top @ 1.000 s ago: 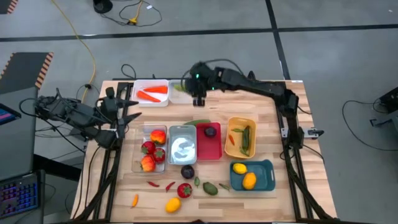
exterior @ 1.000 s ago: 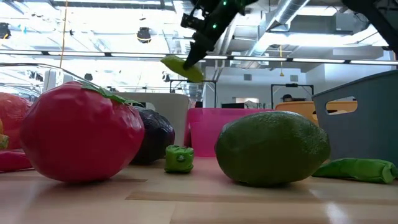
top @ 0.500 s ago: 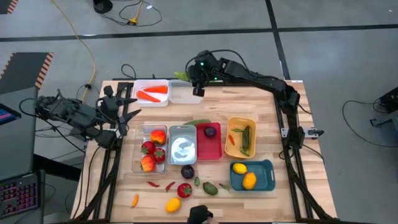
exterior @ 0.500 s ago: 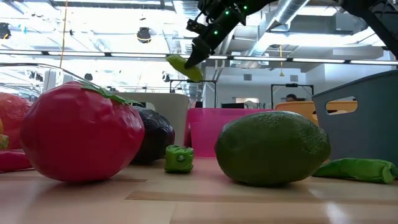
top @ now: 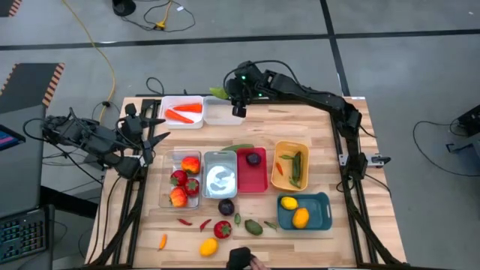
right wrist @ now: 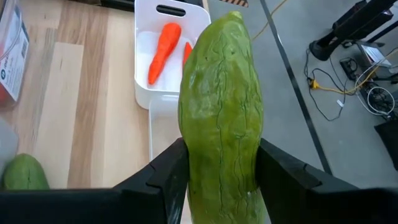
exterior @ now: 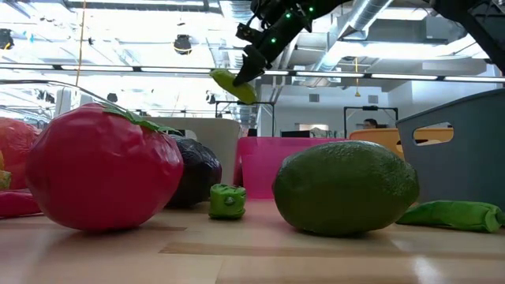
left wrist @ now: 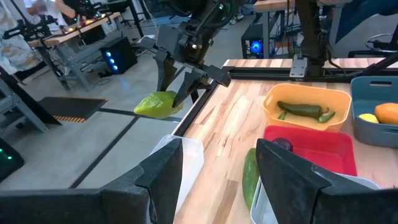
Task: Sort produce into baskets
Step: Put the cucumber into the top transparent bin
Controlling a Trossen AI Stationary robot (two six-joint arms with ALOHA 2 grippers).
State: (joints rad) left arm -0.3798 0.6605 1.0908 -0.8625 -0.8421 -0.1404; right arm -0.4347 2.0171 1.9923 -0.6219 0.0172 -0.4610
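Views split the story up nicely for us. From the high view we barely catch a sliver of the green cucumber (top: 218,92) poking out beside the right gripper (top: 238,100), which hangs over the table's far edge above the clear bin (top: 222,114), just beside the white bin (top: 182,111) holding the carrots (top: 184,114). The right wrist view gives us what the overhead can't: the cucumber's wrinkled skin filling the picture (right wrist: 222,118), with a dark finger (right wrist: 163,177) pressed on each flank, so we'd call the pincer closed on it at about the cucumber's own width, not wide. The two carrots (right wrist: 163,54) in the white bin (right wrist: 177,37) show past it there too.

The low view shows us the height: the cucumber (exterior: 233,85) is well up in the air, hanging tilted from the gripper (exterior: 251,65), far end dipping down. The left wrist view agrees, with the cucumber (left wrist: 158,104) pinched at one end by the right gripper (left wrist: 180,87) and its long axis running out sideways past the table edge, over the floor rather than over the wood.

The left gripper (top: 154,136) waits at the table's left edge, its fingers (left wrist: 295,177) spread well apart with nothing between them.

Down on the table we still see a loose strawberry (exterior: 101,167), a plum (exterior: 193,172) and a green avocado-looking fruit (exterior: 346,187).
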